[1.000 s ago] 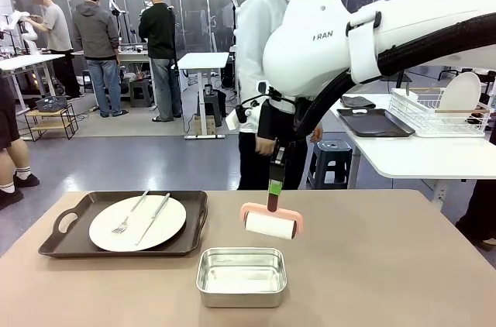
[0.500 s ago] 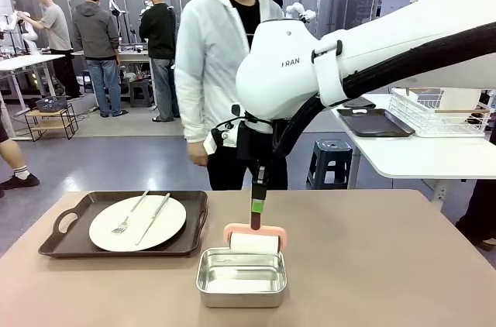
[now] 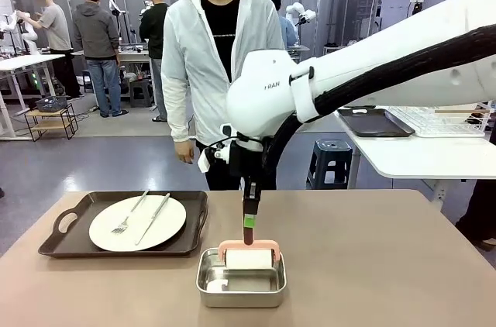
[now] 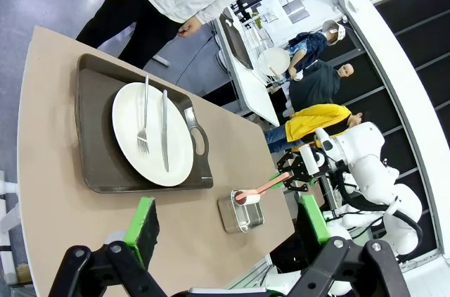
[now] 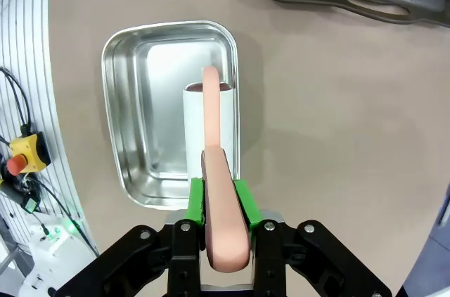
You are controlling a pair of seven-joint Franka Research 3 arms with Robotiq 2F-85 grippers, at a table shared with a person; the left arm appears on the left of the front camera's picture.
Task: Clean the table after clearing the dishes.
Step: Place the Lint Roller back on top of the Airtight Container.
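Beige-brown and matte, the table (image 3: 372,265) was the broadest thing before us, flat and bare across its three o'clock half. A person (image 3: 221,56) in a white jacket stood at its twelve o'clock edge, hands down.

At nine o'clock lay a dark brown tray (image 3: 77,243), rectangular with rounded corners and cut-out handles. It carried one round, glossy white plate (image 3: 170,222), with a silver fork (image 3: 130,213) and knife (image 3: 153,218) lying across it. With these dishes on the table, we judged the clearing unfinished.

At six o'clock sat a small, thin-walled, shiny steel pan (image 3: 240,294). The right gripper (image 3: 249,222) was clenched on the smooth pink handle of a lint roller (image 3: 248,257), which hung straight down. Its white cylindrical roll lay inside the pan. Whether it touched the floor of the pan we could not tell.

We took this for the tool step, parking the roller in the pan or fetching it from there. Letting go would call for parting the jaws and rising straight up, since the narrow handle could tip against the pan wall.

The left gripper (image 4: 226,219) hovered high over the table with its green pads spread wide and nothing between them.
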